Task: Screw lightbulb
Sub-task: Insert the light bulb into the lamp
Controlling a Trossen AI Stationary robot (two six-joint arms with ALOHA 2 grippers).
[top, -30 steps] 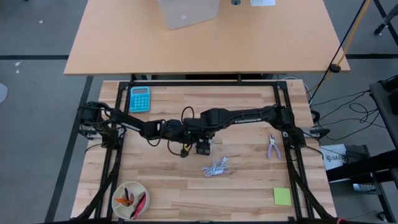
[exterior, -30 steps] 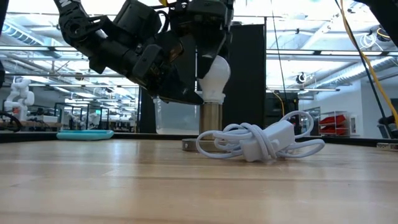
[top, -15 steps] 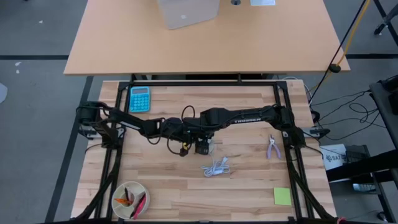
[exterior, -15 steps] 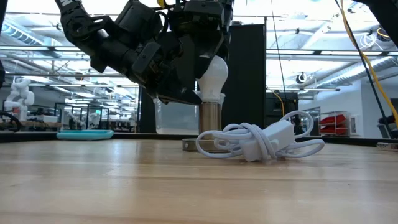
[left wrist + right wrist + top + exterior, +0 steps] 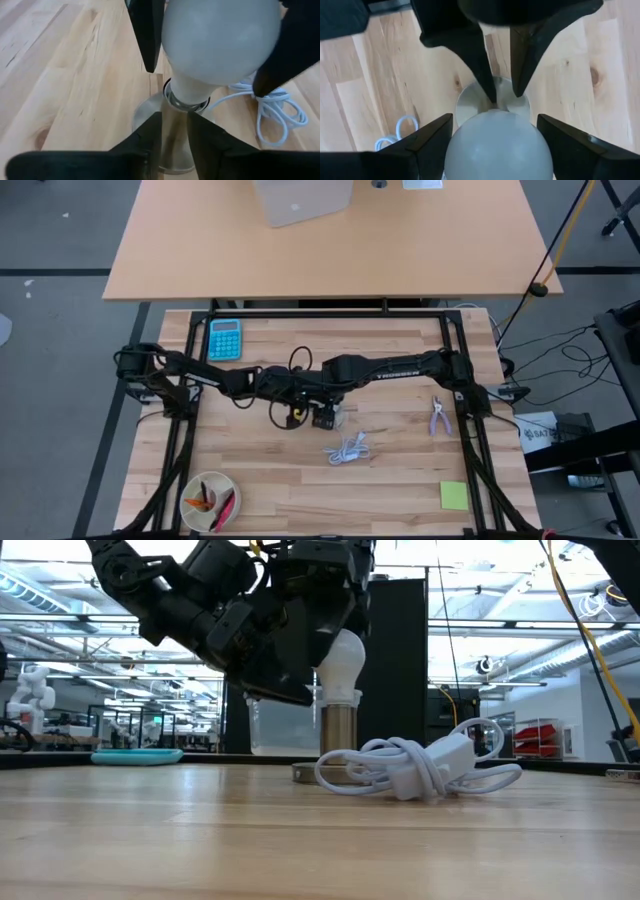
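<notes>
The white lightbulb (image 5: pixel 343 658) stands upright, base down, in the top of a silvery socket stem (image 5: pixel 340 735) that rises from a flat disc (image 5: pixel 310 772) on the table's middle. My right gripper (image 5: pixel 322 417) comes down from above and is part open around the bulb's globe (image 5: pixel 497 150). My left gripper (image 5: pixel 300 395) reaches in from the table's left and is opening beside the stem below the bulb (image 5: pixel 220 40). A white coiled cable (image 5: pixel 415 765) lies on the table just near of the socket. My left gripper is opening beside the socket's upright stem (image 5: pixel 173 131), just under the bulb's base. The fingers slant down from the table's left and end just short of the stem. The socket's disc rests on the table. My right gripper has its two fingers part open around the bulb's frosted globe (image 5: pixel 461 150), one on each side. The fingers point down from above. The bulb stands upright, its base in the top of the socket stem.
A teal calculator (image 5: pixel 224 338) lies at the far left. Purple-handled pliers (image 5: pixel 438 416) lie to the right, a green sticky note (image 5: pixel 453 495) at the near right, and a bowl of small things (image 5: pixel 208 500) at the near left.
My left arm's rear links have shifted a little toward the table's left edge and its wrist has moved back slightly. My left gripper, shut before, is now opening, my right gripper stays part open around the globe, and the bulb stays upright on the socket.
</notes>
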